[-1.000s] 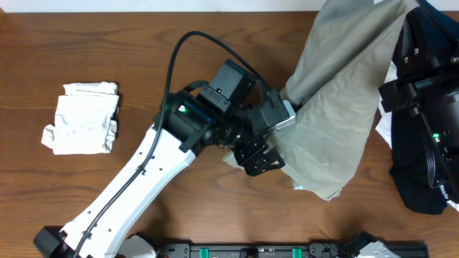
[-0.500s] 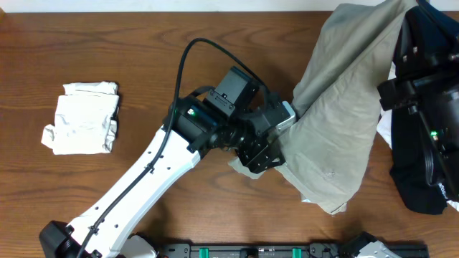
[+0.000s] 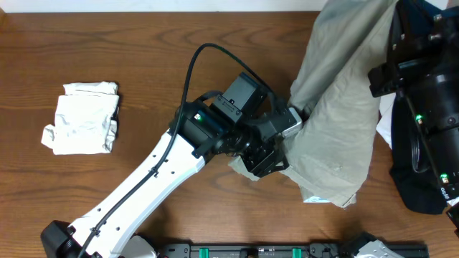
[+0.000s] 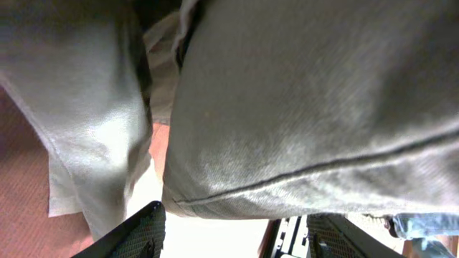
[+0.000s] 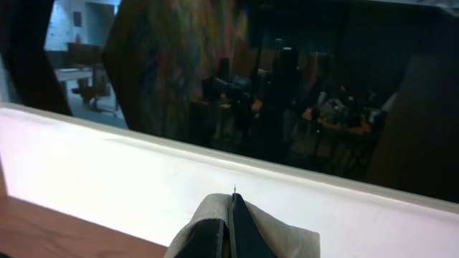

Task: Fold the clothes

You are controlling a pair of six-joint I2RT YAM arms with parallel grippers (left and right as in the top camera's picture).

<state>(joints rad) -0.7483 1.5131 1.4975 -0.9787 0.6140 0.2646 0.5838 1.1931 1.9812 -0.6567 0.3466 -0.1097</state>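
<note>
The khaki-grey shorts (image 3: 337, 107) of the clothes hang in a long drape from the top right down to the table's front. My right gripper (image 5: 231, 215) is shut on a pinched fold of this cloth (image 5: 294, 240), lifted high above the table. My left gripper (image 3: 269, 154) presses against the drape's left edge at mid height. In the left wrist view the khaki cloth (image 4: 301, 107) fills the frame and its seamed hem lies just beyond the fingertips. That gripper (image 4: 233, 229) is open, its jaws apart with nothing pinched between them.
A folded white garment (image 3: 82, 118) lies on the brown table (image 3: 107, 43) at the left. A black garment (image 3: 416, 179) sits at the right edge under the black right arm (image 3: 430, 107). A black rail (image 3: 272, 251) runs along the front edge.
The left gripper has shifted a little right into the shorts and its jaws have narrowed. The shorts' lower end has swung right and hangs lower. The right arm has moved slightly left.
</note>
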